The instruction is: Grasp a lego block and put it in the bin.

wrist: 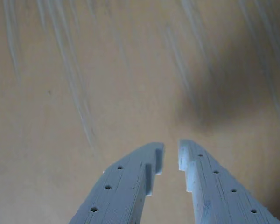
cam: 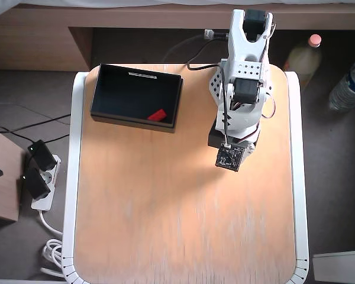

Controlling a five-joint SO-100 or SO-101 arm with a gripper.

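In the overhead view the red lego block (cam: 157, 115) lies inside the black bin (cam: 133, 122), near its lower right corner. The bin stands at the table's upper left, with a white label strip on its far rim. The white arm (cam: 242, 89) is folded at the table's upper right, well to the right of the bin. In the wrist view my gripper (wrist: 171, 149) points at bare wood, its grey fingertips (wrist: 151, 156) almost together, a thin slit between them and nothing held. Neither the block nor the bin shows in the wrist view.
The wooden table (cam: 183, 225) has a white rim. Off the table sit two bottles (cam: 302, 56) at the upper right and a power strip (cam: 38, 177) with cables at the left. A dark shadow falls on the wood in the wrist view.
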